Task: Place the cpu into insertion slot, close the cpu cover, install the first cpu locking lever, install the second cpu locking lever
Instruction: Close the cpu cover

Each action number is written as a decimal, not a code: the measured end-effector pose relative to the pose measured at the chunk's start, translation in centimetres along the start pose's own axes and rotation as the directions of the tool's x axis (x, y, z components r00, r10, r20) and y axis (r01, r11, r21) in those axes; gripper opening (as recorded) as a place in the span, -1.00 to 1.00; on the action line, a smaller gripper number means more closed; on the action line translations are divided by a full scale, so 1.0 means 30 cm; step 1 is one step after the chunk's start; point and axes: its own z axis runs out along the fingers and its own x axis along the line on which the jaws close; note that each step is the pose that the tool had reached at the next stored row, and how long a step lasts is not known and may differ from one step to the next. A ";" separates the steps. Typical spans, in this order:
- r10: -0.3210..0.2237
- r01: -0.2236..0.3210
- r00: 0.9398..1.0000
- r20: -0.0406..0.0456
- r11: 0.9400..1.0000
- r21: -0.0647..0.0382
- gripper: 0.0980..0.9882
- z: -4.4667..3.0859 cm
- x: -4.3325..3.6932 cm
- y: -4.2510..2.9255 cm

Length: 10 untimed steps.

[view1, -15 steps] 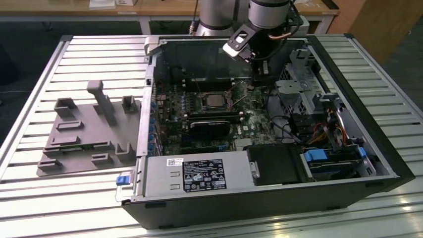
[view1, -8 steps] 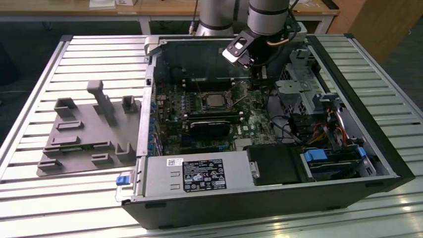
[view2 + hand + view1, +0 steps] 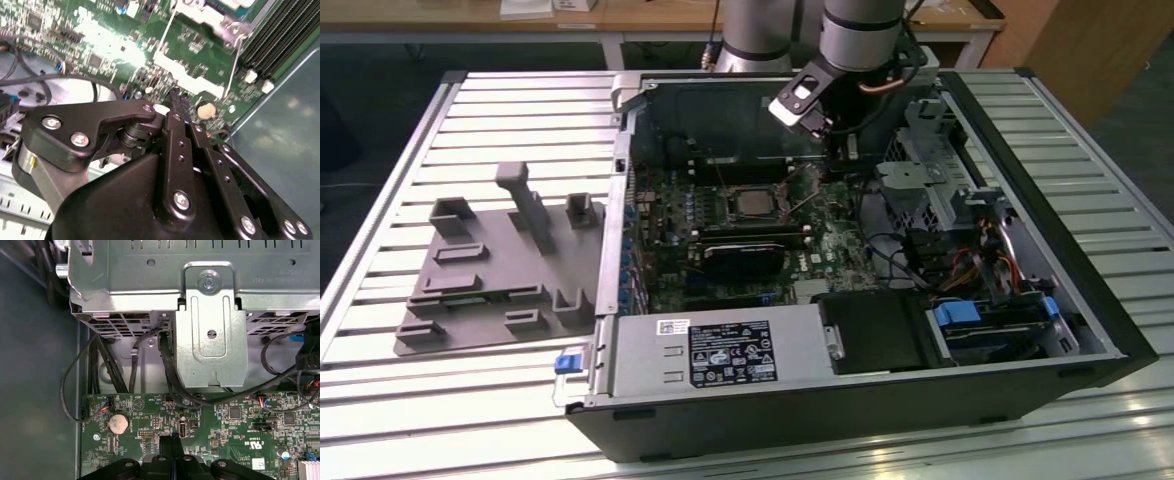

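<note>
closed empty claw (image 3: pixel 175 97) (image 3: pixel 172 442) over motherboard (image 3: pixel 235 435) in both wrist views; seated cpu (image 3: pixel 750 203) in exterior view

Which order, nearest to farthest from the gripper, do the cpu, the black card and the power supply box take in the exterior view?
From the gripper:
1. cpu, mid-board, toward the exterior view's left.
2. black card, just beyond the cpu, closer to the camera.
3. power supply box, at the case's near edge.

Lab: robot arm (image 3: pixel 861 40), slatted workbench (image 3: pixel 440 415)
</note>
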 end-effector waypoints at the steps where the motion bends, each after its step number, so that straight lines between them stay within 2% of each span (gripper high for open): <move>1: 0.000 0.000 1.000 0.001 1.000 0.017 -0.99 0.000 0.000 0.001; 4: 0.000 0.000 1.000 0.003 0.998 0.062 -0.99 0.001 0.000 0.004; 5: 0.000 -0.001 1.000 0.006 0.994 0.106 -0.99 0.003 0.000 0.007; 6: 0.000 -0.001 1.000 0.009 0.991 0.133 -0.99 0.003 0.000 0.008; 10: 0.000 -0.001 1.000 0.009 0.991 0.135 -0.99 0.003 0.000 0.008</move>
